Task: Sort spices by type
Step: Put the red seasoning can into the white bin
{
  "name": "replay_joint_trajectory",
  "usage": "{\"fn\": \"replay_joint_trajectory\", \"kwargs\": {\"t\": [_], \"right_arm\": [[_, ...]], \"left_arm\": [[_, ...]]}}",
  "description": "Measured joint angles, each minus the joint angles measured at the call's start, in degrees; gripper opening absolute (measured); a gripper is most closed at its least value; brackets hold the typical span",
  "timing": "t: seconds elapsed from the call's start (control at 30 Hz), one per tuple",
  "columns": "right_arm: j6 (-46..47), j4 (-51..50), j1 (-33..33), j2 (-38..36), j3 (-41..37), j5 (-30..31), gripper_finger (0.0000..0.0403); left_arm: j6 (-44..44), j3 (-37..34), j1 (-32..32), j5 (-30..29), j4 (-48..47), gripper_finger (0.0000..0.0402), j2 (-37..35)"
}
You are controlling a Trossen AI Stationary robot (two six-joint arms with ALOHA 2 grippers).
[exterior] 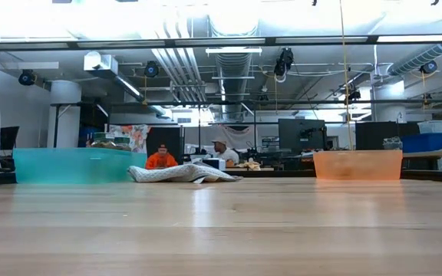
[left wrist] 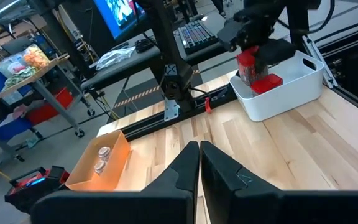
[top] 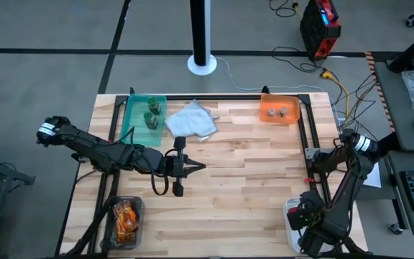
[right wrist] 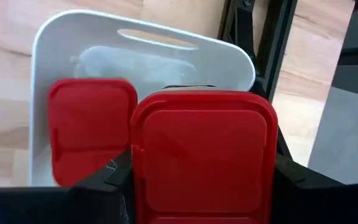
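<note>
From above, the left tool (top: 198, 167) rests pressed together, empty, mid-desk (top: 250, 187). The right tool (top: 302, 214) hovers over the white tray (top: 291, 224) at the near right corner. The left wrist view shows it holding a red container (left wrist: 247, 67) above that tray. The right wrist view shows the container pinched beside another red container (right wrist: 89, 127) lying inside.

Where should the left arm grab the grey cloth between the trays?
Pinch a raised fold near the middle of the cloth, coming straight down: it lies crumpled and humped, so its flat edges offer little bite, and the teal tray crowds one side. The left gripper, shut, is nearest and must open first; the right gripper is shut on a red container over the white tray.
</note>
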Motion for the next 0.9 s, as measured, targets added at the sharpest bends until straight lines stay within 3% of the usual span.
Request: {"fn": "replay_joint_trajectory", "kwargs": {"t": [0.5,0.73,0.9], "right_arm": [[0.2,11.4,0.5,0.0,-9.2,0.0,0.0198],[0.2,11.3,0.5,-0.1,-9.5,0.1,0.0198],[0.5,10.8,0.5,-0.2,-9.5,-3.6,0.0289]], "left_arm": [[-0.2,0.0,0.0,0.0,-0.9,0.0,0.0],[-0.2,0.0,0.0,0.0,-1.0,0.0,0.0],[-0.2,0.0,0.0,0.0,-1.0,0.0,0.0]]}}
